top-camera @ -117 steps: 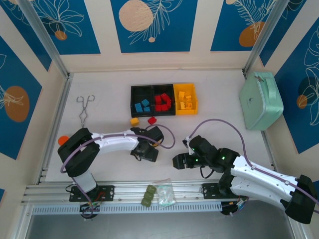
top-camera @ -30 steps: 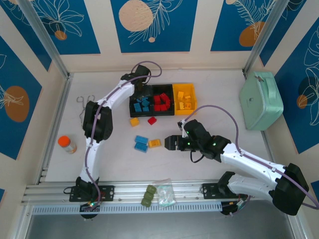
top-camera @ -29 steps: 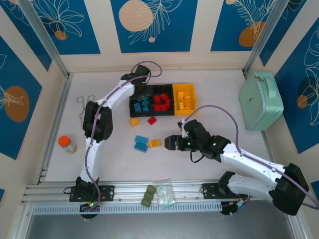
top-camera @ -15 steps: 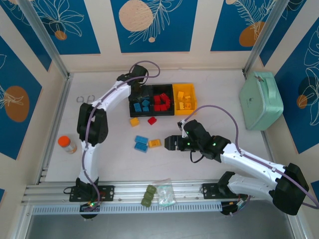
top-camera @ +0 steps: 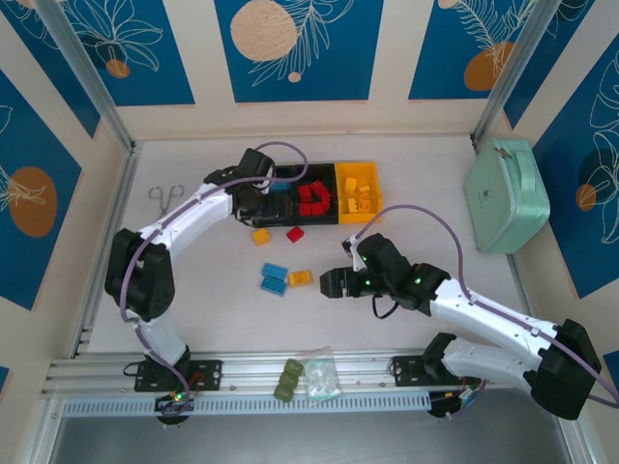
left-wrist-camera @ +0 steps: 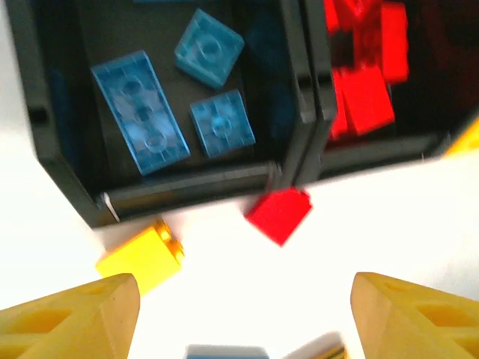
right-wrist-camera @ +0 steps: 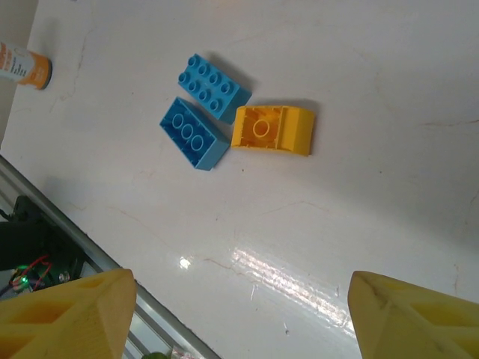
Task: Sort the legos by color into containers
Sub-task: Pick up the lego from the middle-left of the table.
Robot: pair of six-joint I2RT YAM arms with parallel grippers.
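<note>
Table (right-wrist-camera: 389, 97); yellow lego (right-wrist-camera: 272, 130) before right pincer (right-wrist-camera: 239, 318)

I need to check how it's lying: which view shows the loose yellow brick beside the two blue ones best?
Right wrist: the yellow brick is large and sharp, hollow underside up, beside a blue brick. In top external it is a small orange patch.

Robot lab cell, my workbench: white table (top-camera: 435, 174) boxed by aluminium frame posts (top-camera: 89, 82), printed blue wall panels (top-camera: 329, 58), base rail (top-camera: 97, 372).
</note>
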